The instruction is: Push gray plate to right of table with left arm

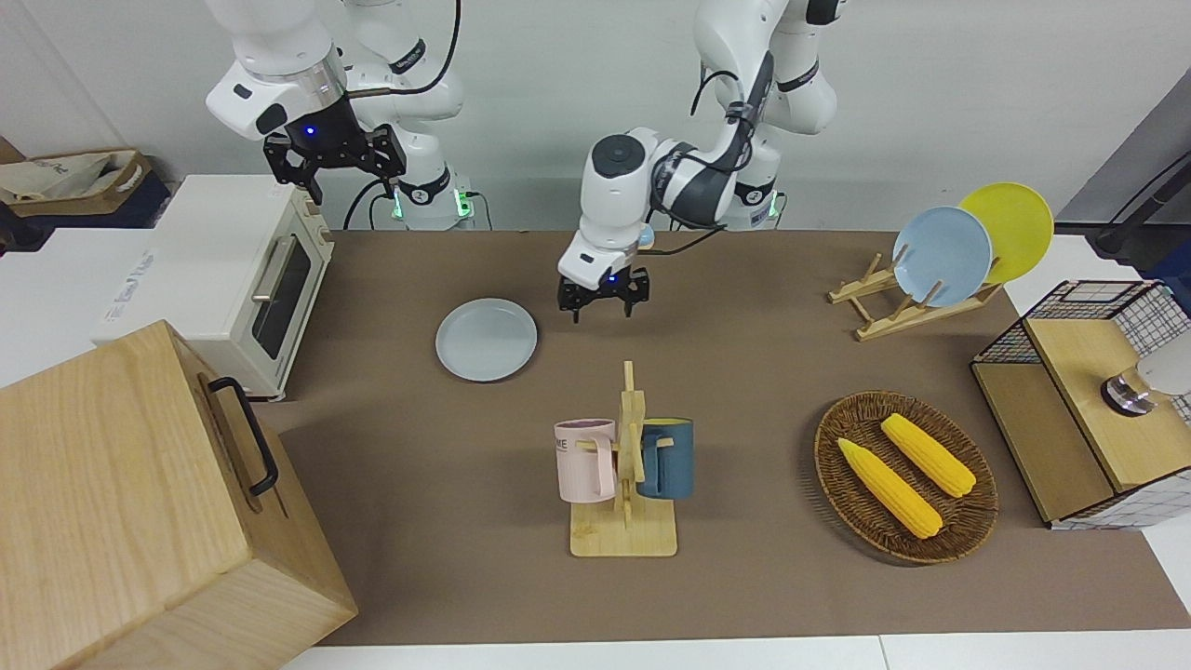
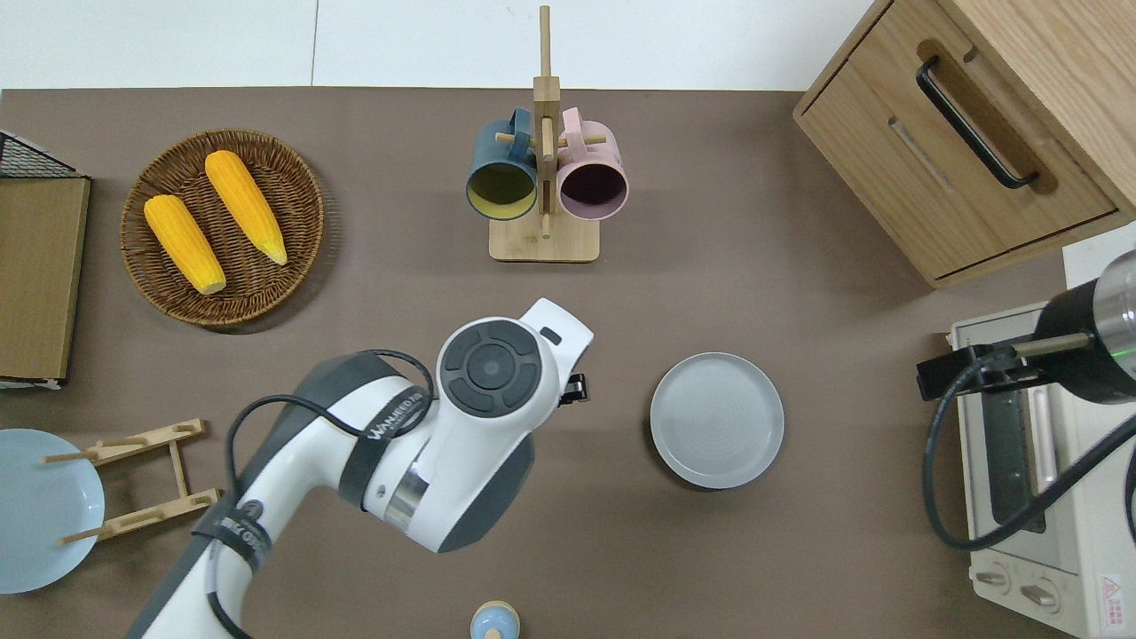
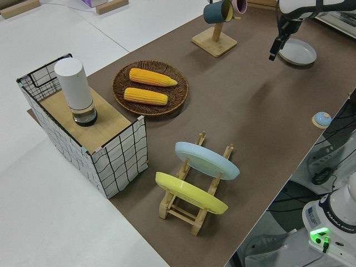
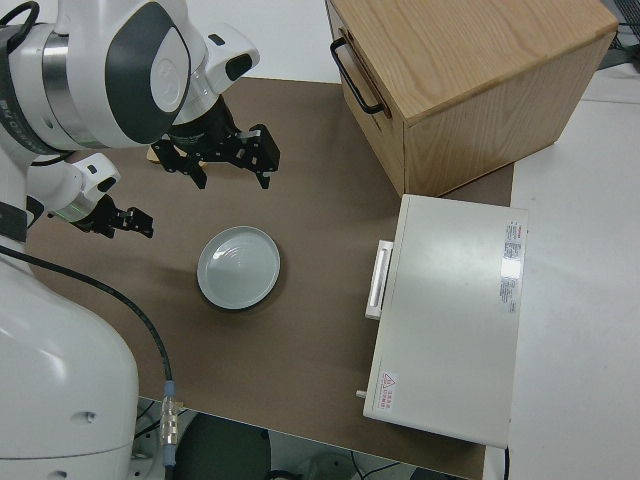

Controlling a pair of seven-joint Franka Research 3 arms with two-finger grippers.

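One gray plate (image 1: 487, 339) lies flat on the tabletop (image 1: 744, 372), between the toaster oven (image 1: 233, 270) and the left claw (image 1: 603, 300). That claw — fingers spread, holding nothing — hangs just beside the plate, apart from its rim. Right arm is parked.

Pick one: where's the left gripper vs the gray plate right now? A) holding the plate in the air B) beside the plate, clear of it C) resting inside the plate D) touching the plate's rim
B: the left gripper hangs beside the gray plate, toward the left arm's end, with bare table showing between them in the overhead view.
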